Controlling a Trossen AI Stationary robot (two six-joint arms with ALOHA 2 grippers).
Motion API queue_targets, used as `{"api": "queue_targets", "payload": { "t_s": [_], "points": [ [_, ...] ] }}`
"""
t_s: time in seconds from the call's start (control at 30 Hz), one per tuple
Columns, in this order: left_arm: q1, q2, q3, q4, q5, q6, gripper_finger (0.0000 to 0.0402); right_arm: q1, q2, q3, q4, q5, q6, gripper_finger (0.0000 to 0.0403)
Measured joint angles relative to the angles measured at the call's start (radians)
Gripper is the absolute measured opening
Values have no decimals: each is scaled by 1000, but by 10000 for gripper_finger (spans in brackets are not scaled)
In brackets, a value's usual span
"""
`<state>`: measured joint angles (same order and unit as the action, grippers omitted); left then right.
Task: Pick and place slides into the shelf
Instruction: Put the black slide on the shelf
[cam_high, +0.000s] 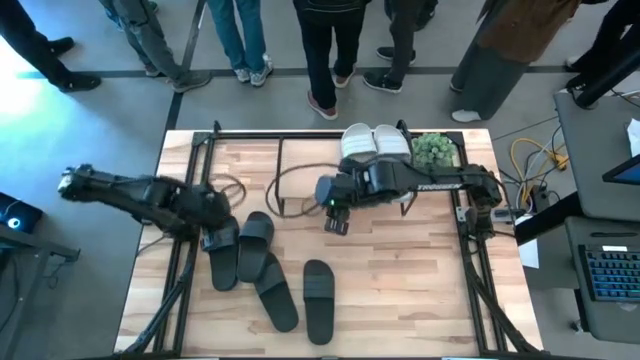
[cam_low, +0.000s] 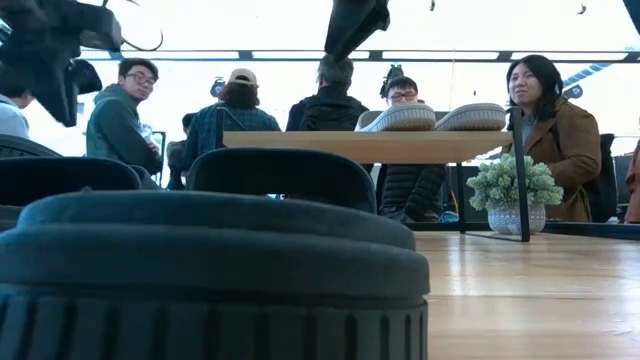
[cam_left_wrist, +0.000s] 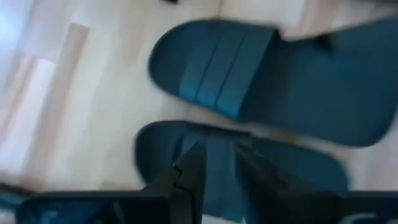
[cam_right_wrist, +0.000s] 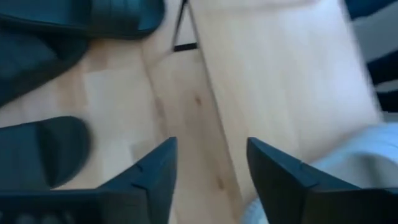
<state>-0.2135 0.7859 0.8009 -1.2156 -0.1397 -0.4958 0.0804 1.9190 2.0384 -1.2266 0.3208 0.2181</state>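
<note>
Four black slides lie flat on the wooden table: (cam_high: 222, 262), (cam_high: 256, 245), (cam_high: 275, 295), (cam_high: 320, 298). Two pale slides (cam_high: 375, 142) rest side by side on the shelf's top board (cam_low: 365, 146), also seen in the low view (cam_low: 435, 117). My left gripper (cam_high: 220, 240) hovers at the far end of the leftmost black slide. In its wrist view the fingers (cam_left_wrist: 217, 165) stand narrowly open over that slide's strap (cam_left_wrist: 214, 152). My right gripper (cam_high: 335, 220) hangs open above bare table in front of the shelf, holding nothing (cam_right_wrist: 208, 162). My left gripper comes from above at the strap (cam_left_wrist: 214, 152) of the leftmost black slide, fingers pointing down with a narrow gap between them. The view is blurred, and I cannot tell whether the fingertips touch the strap. The slide lies flat on the table.
A small potted plant (cam_high: 435, 150) stands at the shelf's right end. A dark cable loops in the air left of the right gripper. Several people stand beyond the far edge. Bare wood (cam_high: 400, 280) lies to the right of the black slides.
</note>
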Motion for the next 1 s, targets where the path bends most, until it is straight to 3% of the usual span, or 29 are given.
{"api": "queue_targets", "payload": {
  "t_s": [0.17,0.57,0.8,1.0],
  "points": [
    [-211,77,6,-92,-171,-144,65,42,-20,0,-37,110,96,228],
    [-670,255,27,-35,-161,-641,65,74,-28,-6,-158,198,163,268],
    [-711,366,26,-16,-159,-703,76,75,-28,-23,-186,232,77,272],
    [-711,454,26,-16,-162,-717,134,74,-28,-41,-183,233,68,272]
  ]
}}
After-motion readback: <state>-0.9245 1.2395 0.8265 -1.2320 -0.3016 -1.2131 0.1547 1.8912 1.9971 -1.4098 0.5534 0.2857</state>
